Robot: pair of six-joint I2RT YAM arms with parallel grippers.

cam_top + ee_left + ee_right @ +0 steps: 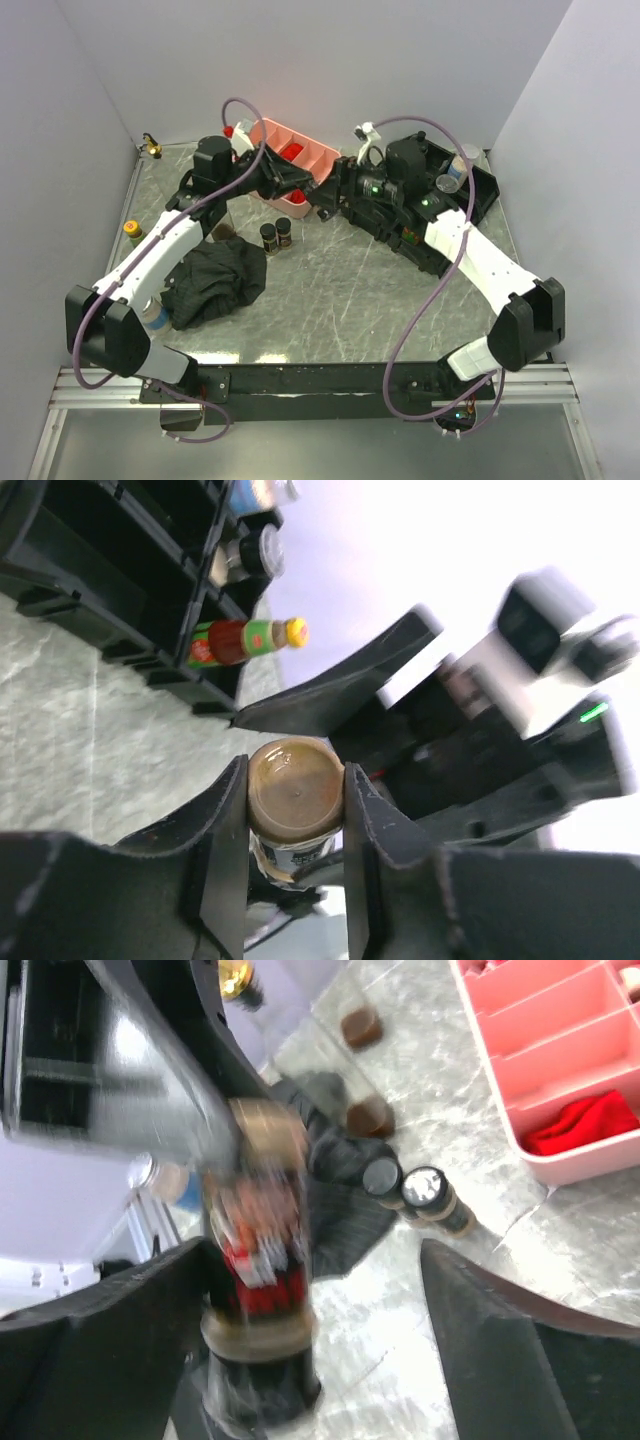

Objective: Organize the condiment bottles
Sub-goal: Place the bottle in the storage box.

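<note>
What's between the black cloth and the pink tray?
Two black-lidded jars, upright side by side, close to the black cloth, with the pink tray beyond. Seen in the top external and right wrist views.

The table (350, 290) looks like grey veined stone with a dull sheen; the black cloth (215, 280) on it is matt and crumpled. The pink tray (580, 1168) is smooth plastic, and the brown bottle (295, 790) has a glossy base.

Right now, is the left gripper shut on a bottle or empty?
Shut on a bottle: the left gripper's fingers press both its sides.
</note>
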